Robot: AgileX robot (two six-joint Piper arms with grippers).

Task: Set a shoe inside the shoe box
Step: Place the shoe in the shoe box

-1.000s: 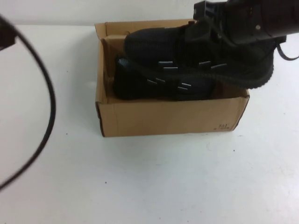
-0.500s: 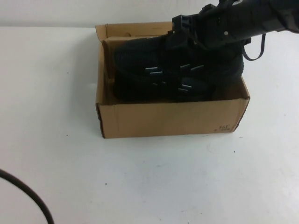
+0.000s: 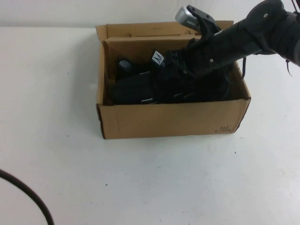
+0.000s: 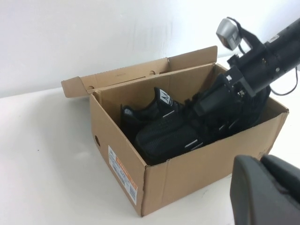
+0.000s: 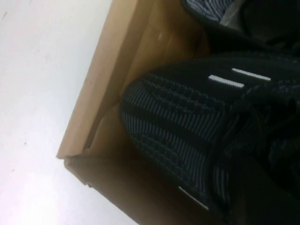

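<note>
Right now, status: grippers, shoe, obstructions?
Right gripper shut on shoe, down inside shoe box. Left gripper shut, parked outside the box. Twin sneaker alongside; nothing blocking.

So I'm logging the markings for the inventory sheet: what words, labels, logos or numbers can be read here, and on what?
Tongue label of the shoe: a dark logo shaped like "M" or "W"; no words readable.
Orange and white sticker on the end of the shoe box: print too small to read.
Black print at the box's front corner, high view: too blurred to read.
Right gripper, shut on the shoe inside the box, and left gripper, shut beside the box: no text seen.
</note>
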